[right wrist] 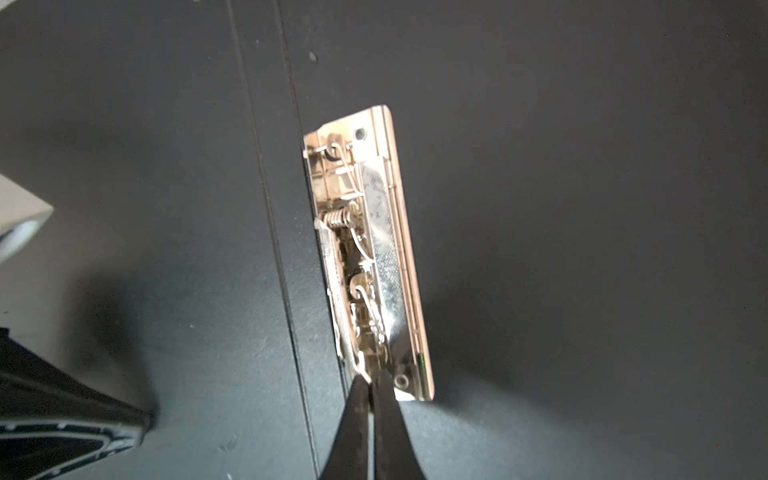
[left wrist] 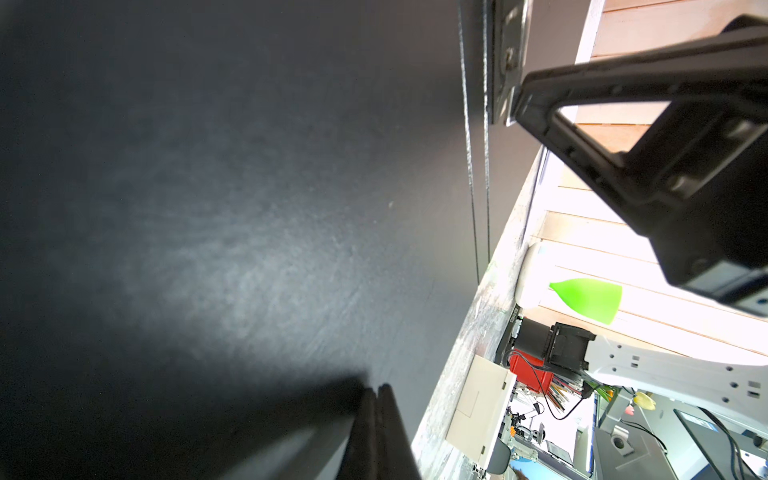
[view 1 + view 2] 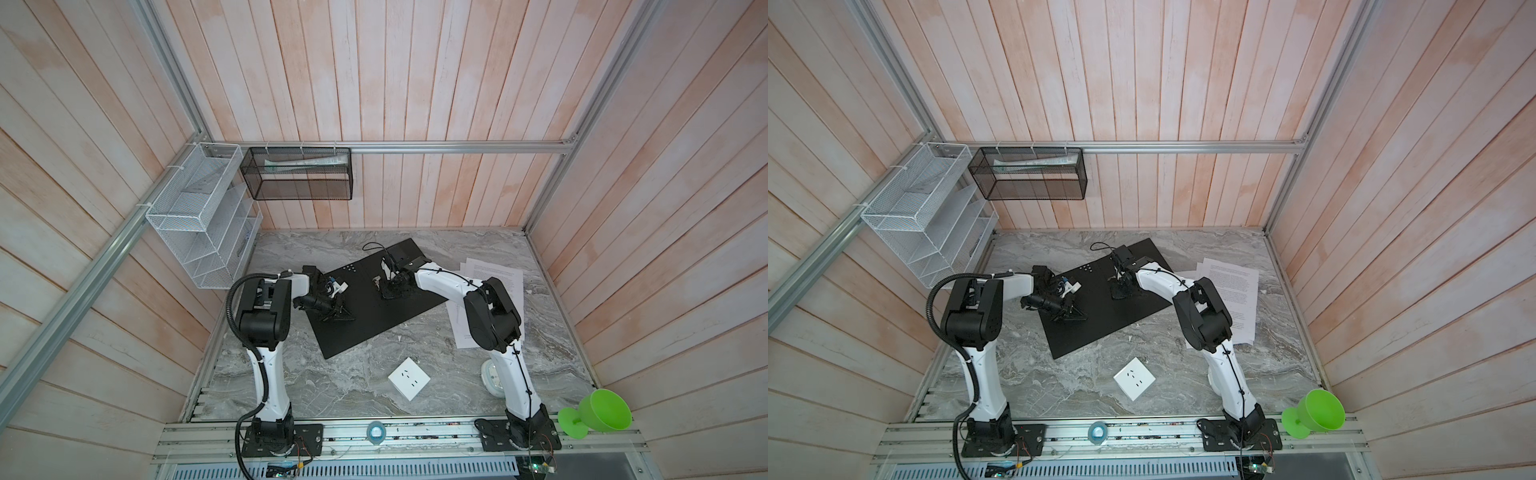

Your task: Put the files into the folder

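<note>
The folder (image 3: 361, 332) (image 3: 1088, 328) lies open on the marble table, black inside up; its blue outside is hidden. The metal clip (image 1: 374, 249) (image 3: 377, 282) sits beside the spine crease. My right gripper (image 1: 372, 376) (image 3: 388, 293) points down, shut, tips touching one end of the clip. My left gripper (image 2: 376, 388) (image 3: 345, 316) is shut and rests its tips on the left black panel (image 2: 249, 208). The files (image 3: 494, 274) (image 3: 1233, 282), white printed sheets, lie loose on the table to the right of the folder, partly under my right arm.
A white square socket plate (image 3: 409, 378) lies in front of the folder. A green funnel (image 3: 598, 413) stands at the front right corner. A white mesh rack (image 3: 203, 220) and a black mesh basket (image 3: 299, 172) hang on the back left walls.
</note>
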